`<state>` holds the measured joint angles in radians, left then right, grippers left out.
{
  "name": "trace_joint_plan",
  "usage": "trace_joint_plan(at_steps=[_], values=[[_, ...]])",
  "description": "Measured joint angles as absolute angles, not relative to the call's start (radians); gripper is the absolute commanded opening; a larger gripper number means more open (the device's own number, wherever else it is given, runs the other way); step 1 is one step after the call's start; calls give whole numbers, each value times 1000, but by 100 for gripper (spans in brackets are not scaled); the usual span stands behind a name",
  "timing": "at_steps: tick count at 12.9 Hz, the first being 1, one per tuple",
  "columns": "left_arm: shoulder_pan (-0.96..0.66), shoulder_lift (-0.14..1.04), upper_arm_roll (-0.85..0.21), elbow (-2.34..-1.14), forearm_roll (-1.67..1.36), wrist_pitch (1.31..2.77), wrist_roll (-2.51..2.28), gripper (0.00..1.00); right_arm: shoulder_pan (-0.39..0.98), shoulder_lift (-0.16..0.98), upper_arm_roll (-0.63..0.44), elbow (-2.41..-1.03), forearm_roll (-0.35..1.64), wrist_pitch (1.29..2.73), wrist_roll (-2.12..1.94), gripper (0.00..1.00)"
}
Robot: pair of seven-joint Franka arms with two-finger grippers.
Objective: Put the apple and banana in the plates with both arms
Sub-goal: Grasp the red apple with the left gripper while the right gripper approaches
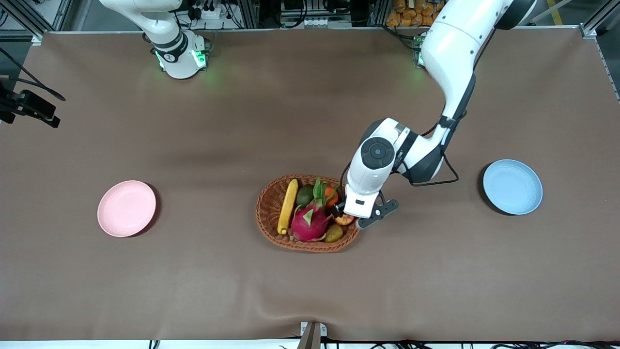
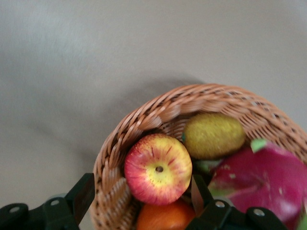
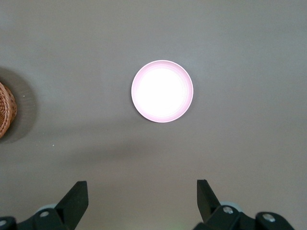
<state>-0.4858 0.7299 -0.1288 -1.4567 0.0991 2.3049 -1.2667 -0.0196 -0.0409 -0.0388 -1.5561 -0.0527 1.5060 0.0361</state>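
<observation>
Brown cloth covers the whole table (image 1: 193, 281), and the two white jointed arms work from the top edge of the front view. Left arm is bent down over the oval brown wicker basket (image 1: 271, 198) sitting mid-table, and the left gripper (image 2: 139, 199) is above the basket's end toward the left arm, fingers spread wide on either side of the small round red apple with yellow patches (image 2: 159, 168) but not squeezing it as far as I can see. Packed right around that apple are a big magenta dragon fruit (image 1: 307, 224), a small orange fruit (image 2: 163, 218) and a yellowish-green lumpy fruit (image 2: 213, 135). The long slim yellow banana (image 1: 287, 206) lies in the basket too, past the dragon fruit from the gripper. A light blue round plate (image 1: 512, 186) sits well apart toward the left arm's end. Right gripper (image 3: 140, 199) waits high up, fingers spread, looking straight down at the pale pink round plate (image 3: 162, 91), which is bare.
</observation>
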Motion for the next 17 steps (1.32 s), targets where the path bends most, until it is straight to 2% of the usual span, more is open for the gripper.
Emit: trace_joint_plan(at_steps=[4,12,17], values=[[-504,762,-129,-1414,99,2309,-1487,87,-20,-41,-42,-1556,-97,1499,36,100],[-496,768,-124,-1413,98,2283,-1993,87,-15,-10,-34,-1532,-99,1492,36,100],[-465,780,-120,-1412,-32,2282,-2131,88,12,-1,-30,-1500,-86,1472,36,100]])
